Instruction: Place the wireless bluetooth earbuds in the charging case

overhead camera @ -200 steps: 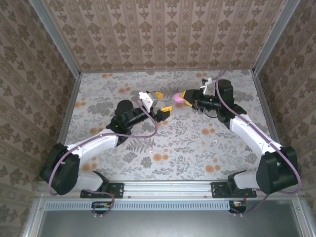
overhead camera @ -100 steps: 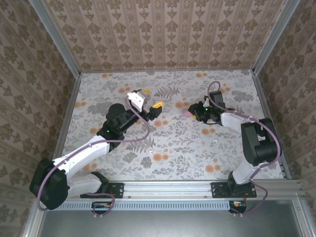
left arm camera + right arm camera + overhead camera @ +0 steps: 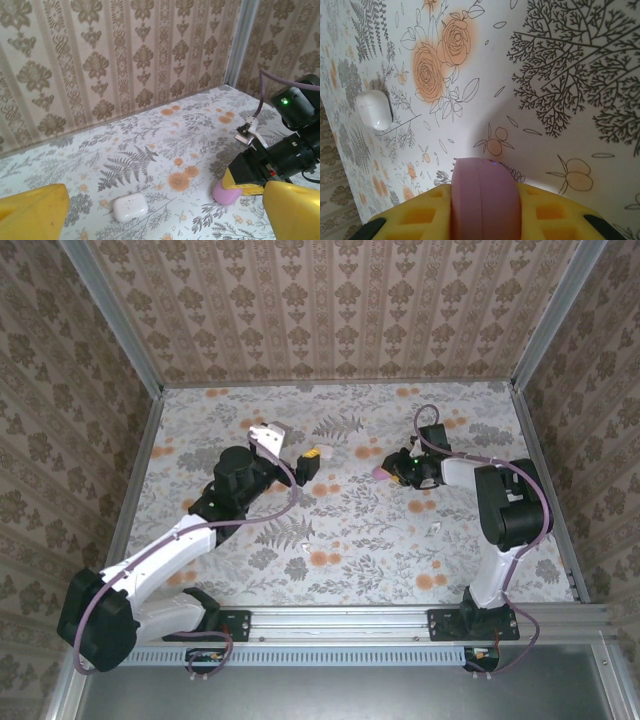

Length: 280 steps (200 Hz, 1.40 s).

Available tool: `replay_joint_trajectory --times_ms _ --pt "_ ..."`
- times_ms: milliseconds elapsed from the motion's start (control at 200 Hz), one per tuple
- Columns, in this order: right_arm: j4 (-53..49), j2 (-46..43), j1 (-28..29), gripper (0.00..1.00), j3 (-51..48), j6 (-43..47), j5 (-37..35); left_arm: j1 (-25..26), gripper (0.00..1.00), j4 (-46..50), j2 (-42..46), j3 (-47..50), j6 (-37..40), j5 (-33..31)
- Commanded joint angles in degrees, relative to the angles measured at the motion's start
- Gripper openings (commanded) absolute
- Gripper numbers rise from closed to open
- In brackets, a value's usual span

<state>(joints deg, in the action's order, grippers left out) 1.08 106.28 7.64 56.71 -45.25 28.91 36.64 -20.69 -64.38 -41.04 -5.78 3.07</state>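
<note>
Clamping the pink case (image 3: 482, 195) between its yellow pads, the right gripper (image 3: 392, 468) holds it low against the flowered table (image 3: 380, 540). The case looks closed. The left gripper (image 3: 292, 450) hangs opposite, jaws spread wide with nothing between them, facing that case. A white case (image 3: 130, 207) lies closed on the table between the two grippers. Farther out, one white speck (image 3: 437, 527) sits near the right arm and a second white speck (image 3: 303, 549) nearer the bases. These are probably the earbuds, though too small to confirm. The step in hand seems to be setting the case down on the table, with no bud picked up yet. Next, the lid needs opening, likely by the free left gripper, before a bud is fetched and seated.
</note>
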Motion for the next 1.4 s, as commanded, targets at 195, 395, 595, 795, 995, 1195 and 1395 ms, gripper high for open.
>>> replay_joint_trajectory --times_ms 195,395,595,795,995,1195,1395 --pt "-3.5 1.3 -0.9 0.32 0.9 3.8 -0.4 -0.9 1.00 3.1 -0.3 -3.2 -4.5 -5.7" --pt "-5.5 0.7 -1.2 0.38 0.4 5.3 -1.4 -1.3 1.00 2.8 -0.5 -3.3 -5.5 -6.2" --pt "-7.3 0.2 -1.6 0.43 0.4 6.2 -1.7 -1.4 1.00 2.1 -0.5 -3.0 -5.9 -6.3" --pt "-9.2 -0.7 -1.6 0.48 0.2 6.8 -2.8 -1.6 1.00 2.0 -0.6 -3.1 -6.3 -5.7" --pt "-11.3 -2.2 -1.6 0.53 -0.1 8.5 -4.9 -1.8 1.00 4.2 -1.2 -4.1 -7.5 -5.4" --pt "-15.1 -8.1 -1.6 0.57 0.0 13.2 -10.7 -2.7 1.00 10.0 -1.8 -6.0 -9.1 -6.6" --pt "-10.3 -17.8 -0.1 0.57 -2.9 21.1 -12.9 -6.1 1.00 5.9 0.0 -1.0 -11.0 -6.9"
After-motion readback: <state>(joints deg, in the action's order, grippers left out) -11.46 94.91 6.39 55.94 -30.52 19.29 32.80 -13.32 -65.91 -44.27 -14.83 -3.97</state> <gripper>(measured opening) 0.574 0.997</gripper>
